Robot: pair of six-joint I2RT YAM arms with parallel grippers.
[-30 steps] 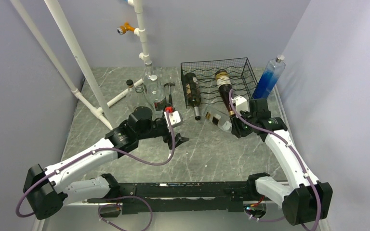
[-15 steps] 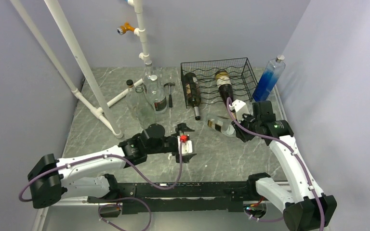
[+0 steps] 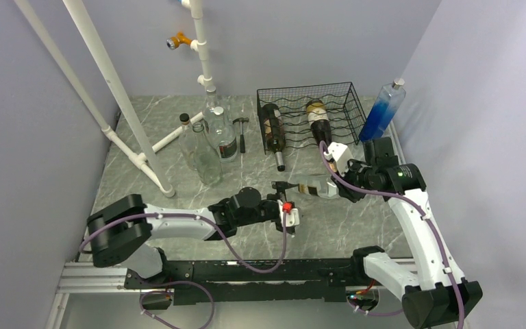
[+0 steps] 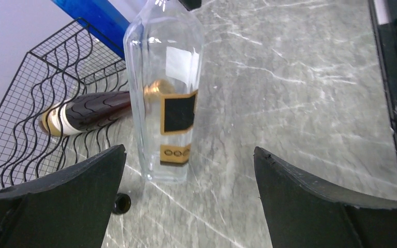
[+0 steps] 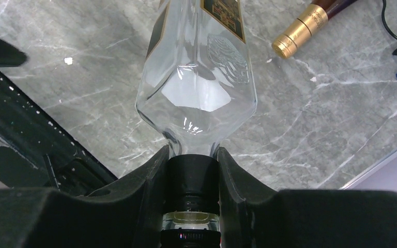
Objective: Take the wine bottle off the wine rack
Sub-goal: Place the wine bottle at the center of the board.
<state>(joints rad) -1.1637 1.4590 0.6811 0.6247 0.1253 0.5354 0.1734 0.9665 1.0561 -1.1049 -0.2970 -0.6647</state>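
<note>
Clear glass with a black-and-gold label: the clear bottle (image 3: 313,186) is held tilted, base lower than neck, in front of the wine rack (image 3: 298,103), outside it, neck to the right, over the grey marble table (image 3: 329,229). It is clear of the surface. The right gripper (image 5: 191,155) pinches its dark-capped neck, one finger pressed on each side. My right arm (image 3: 418,226) rises from its base at the near right corner. Its white forearm runs away from me near the right wall, and the wrist bends hard left so the fingers point toward the table's middle. My left arm (image 3: 178,223) lies low, stretched across the near part of the table from its shoulder at the left to a wrist just short of the bottle's base. The left gripper (image 3: 289,204) is spread wide and grasps nothing. In the left wrist view the bottle's base shows between the two fingertips, touching neither. The rack sits at the far right of the table with two dark bottles (image 3: 272,131) lying in it, necks toward me. A blue bottle (image 3: 382,110) stands upright near the right wall just beside the rack.
</note>
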